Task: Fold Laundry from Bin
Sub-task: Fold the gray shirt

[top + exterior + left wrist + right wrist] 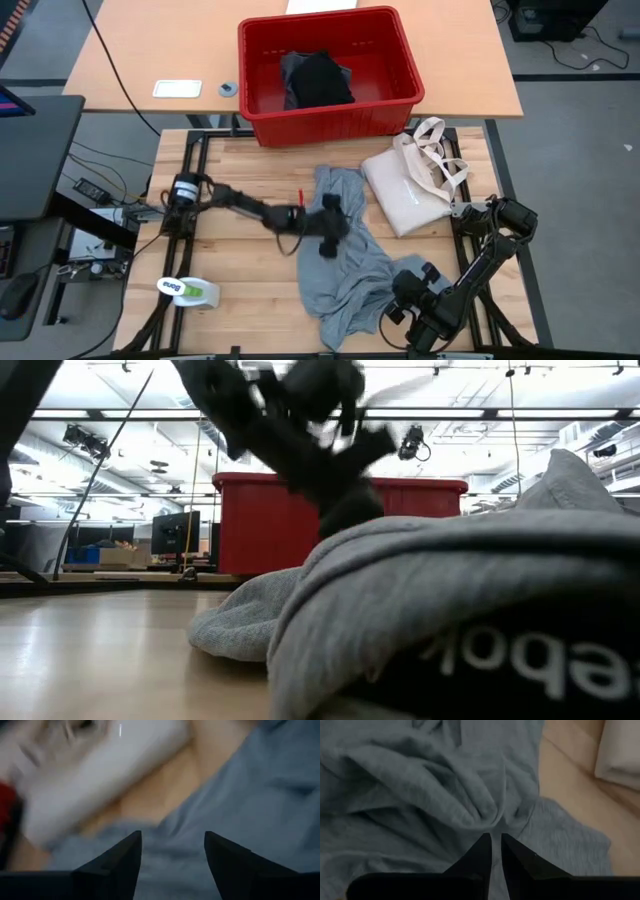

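In the high view, the light grey cotton T-shirt [345,265] lies crumpled on the wooden table [240,290], its long axis running from the red plastic bin [330,70] toward the front edge. The left gripper [330,228] hangs over its upper part; the right gripper [408,292] is at its lower right edge.

The low view shows the cloth bunched up.

In the left wrist view, the fingers [117,862] stand apart above the cloth, holding nothing.

In the right wrist view, the fingers [475,857] are nearly together, holding nothing above the T-shirt.

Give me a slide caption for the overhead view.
Both grippers, left and right, work a grey T-shirt below the red bin.
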Robot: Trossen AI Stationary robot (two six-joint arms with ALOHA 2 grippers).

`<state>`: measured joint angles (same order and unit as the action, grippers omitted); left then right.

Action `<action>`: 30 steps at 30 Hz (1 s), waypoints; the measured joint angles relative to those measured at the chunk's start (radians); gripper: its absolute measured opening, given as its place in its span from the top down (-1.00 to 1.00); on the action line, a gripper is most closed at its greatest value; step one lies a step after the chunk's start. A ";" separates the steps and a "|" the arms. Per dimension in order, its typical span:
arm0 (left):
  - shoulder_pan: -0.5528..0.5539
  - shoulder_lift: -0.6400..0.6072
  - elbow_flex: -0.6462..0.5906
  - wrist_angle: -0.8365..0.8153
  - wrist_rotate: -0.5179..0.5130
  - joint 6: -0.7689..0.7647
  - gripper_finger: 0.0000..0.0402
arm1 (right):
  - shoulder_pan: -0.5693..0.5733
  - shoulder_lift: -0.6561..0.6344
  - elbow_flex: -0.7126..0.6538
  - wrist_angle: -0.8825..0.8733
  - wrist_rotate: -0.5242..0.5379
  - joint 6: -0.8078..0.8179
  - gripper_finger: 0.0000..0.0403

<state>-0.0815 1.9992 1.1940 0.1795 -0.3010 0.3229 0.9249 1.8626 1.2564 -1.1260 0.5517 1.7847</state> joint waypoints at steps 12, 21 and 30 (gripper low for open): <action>0.302 -0.015 -0.140 -0.051 0.150 -0.262 0.04 | -0.040 0.000 0.000 -0.005 0.032 -0.054 0.74; 0.294 -0.089 -0.157 -0.233 -0.107 -0.297 0.07 | -0.034 0.000 0.000 -0.016 0.033 -0.053 0.74; 0.130 -0.197 -0.159 -0.263 -0.193 -0.229 0.07 | -0.110 -0.001 0.000 0.009 0.209 -0.220 0.72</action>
<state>0.0490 1.8024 1.0355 -0.0832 -0.4940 0.0937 0.8146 1.8619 1.2568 -1.1166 0.7606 1.5649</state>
